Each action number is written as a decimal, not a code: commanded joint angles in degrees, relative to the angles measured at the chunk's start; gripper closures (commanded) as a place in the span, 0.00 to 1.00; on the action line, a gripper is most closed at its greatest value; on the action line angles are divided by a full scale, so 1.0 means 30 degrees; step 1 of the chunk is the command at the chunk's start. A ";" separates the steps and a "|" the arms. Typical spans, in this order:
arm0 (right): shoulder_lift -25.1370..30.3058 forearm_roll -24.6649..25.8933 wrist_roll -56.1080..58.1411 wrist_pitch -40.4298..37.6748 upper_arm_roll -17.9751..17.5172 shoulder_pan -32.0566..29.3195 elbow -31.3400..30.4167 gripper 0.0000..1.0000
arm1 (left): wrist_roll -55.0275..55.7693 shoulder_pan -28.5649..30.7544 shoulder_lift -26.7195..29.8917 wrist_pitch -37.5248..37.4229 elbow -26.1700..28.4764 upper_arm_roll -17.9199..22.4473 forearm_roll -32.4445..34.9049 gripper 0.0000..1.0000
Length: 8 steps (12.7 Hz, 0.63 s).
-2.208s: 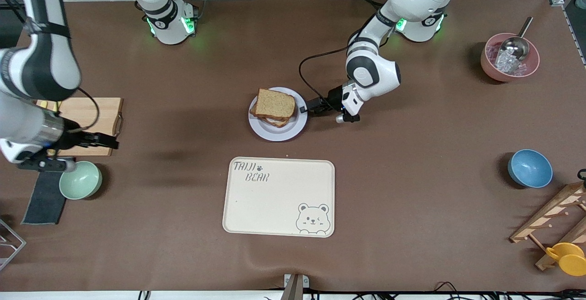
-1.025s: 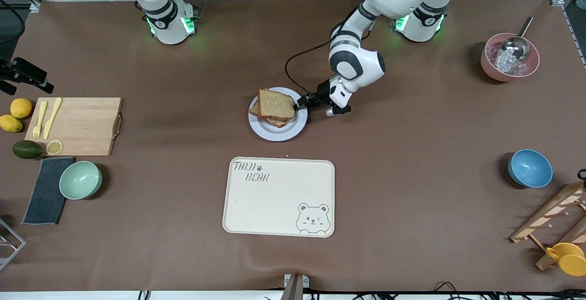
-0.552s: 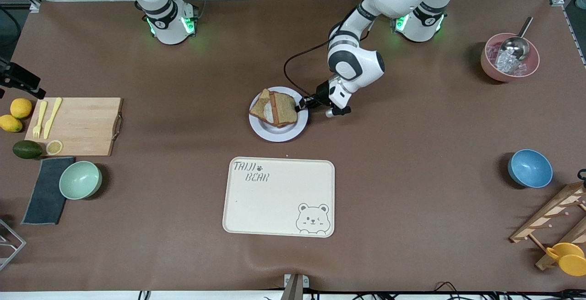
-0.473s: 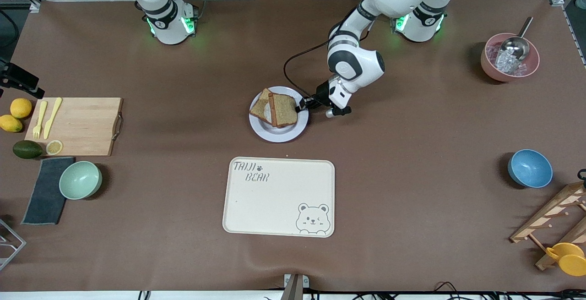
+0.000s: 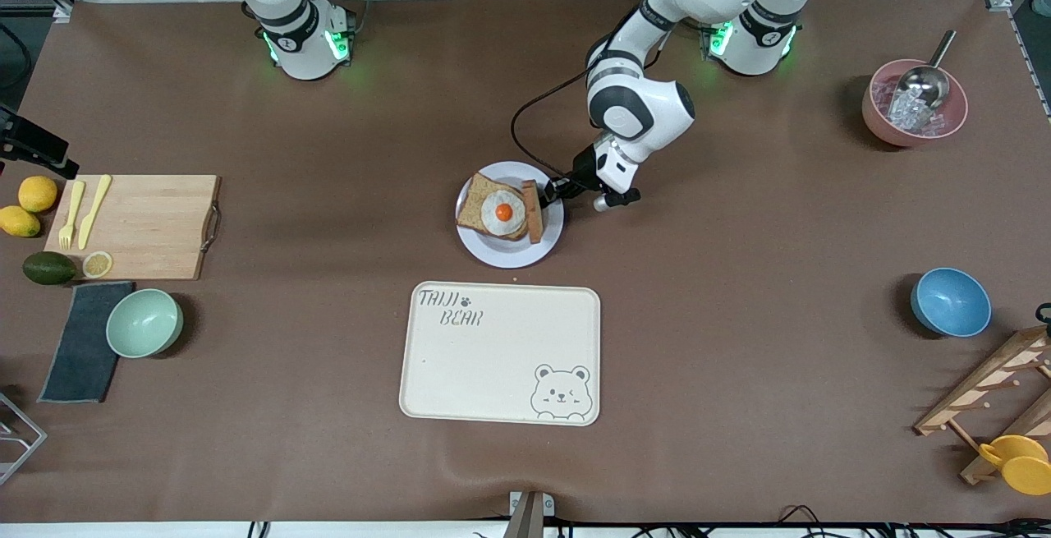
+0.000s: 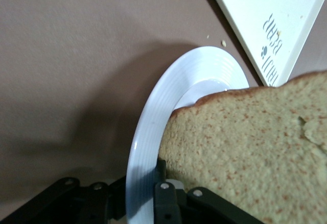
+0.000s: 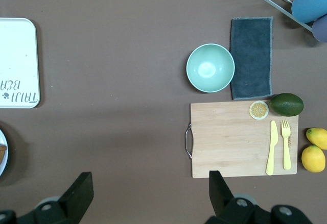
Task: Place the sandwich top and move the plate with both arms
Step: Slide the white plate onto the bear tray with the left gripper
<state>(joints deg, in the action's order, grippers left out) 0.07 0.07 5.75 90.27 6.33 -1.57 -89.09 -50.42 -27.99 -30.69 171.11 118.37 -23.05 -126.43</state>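
Observation:
The pale plate [image 5: 509, 255] lies mid-table, just farther from the front camera than the tray. My left gripper [image 5: 549, 190] is shut on the plate rim at the left arm's end; the left wrist view shows the rim [image 6: 153, 117] pinched in the left gripper [image 6: 138, 203]. The sandwich top [image 5: 534, 211] stands on its edge on the plate, leaning close to the gripping finger [image 6: 164, 203], its brown face [image 6: 245, 147] filling that view. A bread slice with a fried egg [image 5: 503, 213] lies uncovered beside it. My right gripper [image 7: 148, 193] hangs open and empty, high over bare table by the cutting board.
A cream bear tray [image 5: 501, 353] lies nearer the camera. Cutting board [image 5: 135, 226] with cutlery, lemons, avocado, grey cloth and mint bowl [image 5: 144, 322] sit at the right arm's end. Blue bowl [image 5: 950, 301], pink bowl with scoop [image 5: 914, 103] and wooden rack sit at the left arm's end.
My left gripper closed on the plate rim. The sandwich top tipped up off the egg slice onto its edge. The plate shifted slightly toward the camera and the left arm's end. The right arm withdrew.

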 commanded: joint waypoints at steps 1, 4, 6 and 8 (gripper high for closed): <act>-0.0256 0.0356 -0.0335 -0.0384 -0.0353 -0.0326 0.0576 0.00 | -0.0450 0.0073 0.0795 0.0792 0.0094 0.0036 -0.1097 1.00; -0.0315 0.0415 -0.0335 -0.0325 -0.0353 -0.0355 0.0635 0.00 | -0.0450 0.0131 0.1498 0.1203 0.0094 0.0065 -0.1977 1.00; -0.0315 0.0415 -0.0364 -0.0325 -0.0353 -0.0355 0.0635 0.00 | -0.0450 0.0015 0.1558 0.1962 -0.0196 0.0065 -0.2154 1.00; -0.0315 0.0415 -0.0364 -0.0383 -0.0353 -0.0239 0.0635 0.00 | -0.0334 0.0101 0.1558 0.2609 -0.0753 0.0065 -0.2357 1.00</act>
<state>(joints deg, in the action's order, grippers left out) 0.00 0.22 5.65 90.27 6.30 -1.63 -89.04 -50.41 -27.83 -27.24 176.94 117.52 -22.91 -130.62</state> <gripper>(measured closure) 0.000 0.925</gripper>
